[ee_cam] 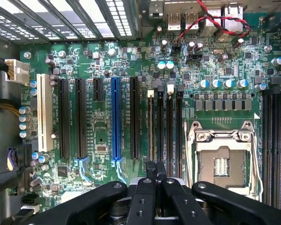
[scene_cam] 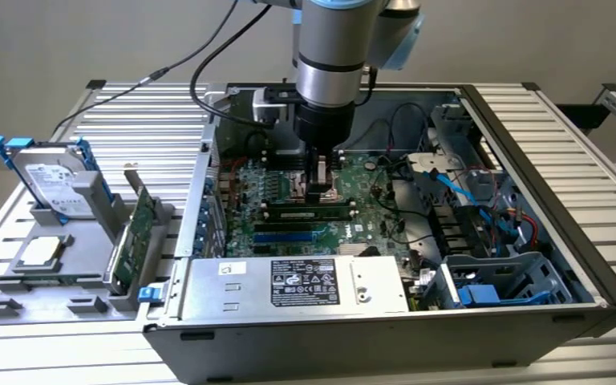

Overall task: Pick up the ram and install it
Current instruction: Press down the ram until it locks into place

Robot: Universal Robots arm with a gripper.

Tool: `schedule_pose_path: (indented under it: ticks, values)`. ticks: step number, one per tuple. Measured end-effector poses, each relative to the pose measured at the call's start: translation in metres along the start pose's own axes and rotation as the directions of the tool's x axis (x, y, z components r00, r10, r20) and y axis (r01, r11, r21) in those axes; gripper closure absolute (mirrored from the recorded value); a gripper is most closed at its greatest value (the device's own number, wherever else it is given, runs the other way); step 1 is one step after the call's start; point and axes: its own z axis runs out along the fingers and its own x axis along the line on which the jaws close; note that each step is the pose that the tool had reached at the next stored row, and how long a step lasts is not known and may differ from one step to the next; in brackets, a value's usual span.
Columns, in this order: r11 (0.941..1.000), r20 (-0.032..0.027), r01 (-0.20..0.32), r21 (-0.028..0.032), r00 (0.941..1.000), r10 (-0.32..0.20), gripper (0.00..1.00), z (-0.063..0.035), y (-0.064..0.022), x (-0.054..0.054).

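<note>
Tool (scene_cam: 323,186) is down inside the open PC case (scene_cam: 522,144) on our worktop (scene_cam: 126,112), fingers pinched together with nothing between them as far as we can see, sitting right over the motherboard (ee_cam: 103,56) near the middle. Just below it, toward the case's front edge, the ram (scene_cam: 308,213) is lying seated in a slot, between the CPU socket and the black and blue expansion slots. In the wrist view the fingers (ee_cam: 155,187) hover beside the empty CPU socket (ee_cam: 222,159).
</note>
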Motion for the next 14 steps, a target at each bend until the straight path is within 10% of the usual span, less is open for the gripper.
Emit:
schedule_pose_path:
  ticks: [14]
  values:
    - [1.0, 0.0012, 0.0, -0.0004, 1.0, 0.0, 0.89, -0.0023, 0.0001, 0.0005]
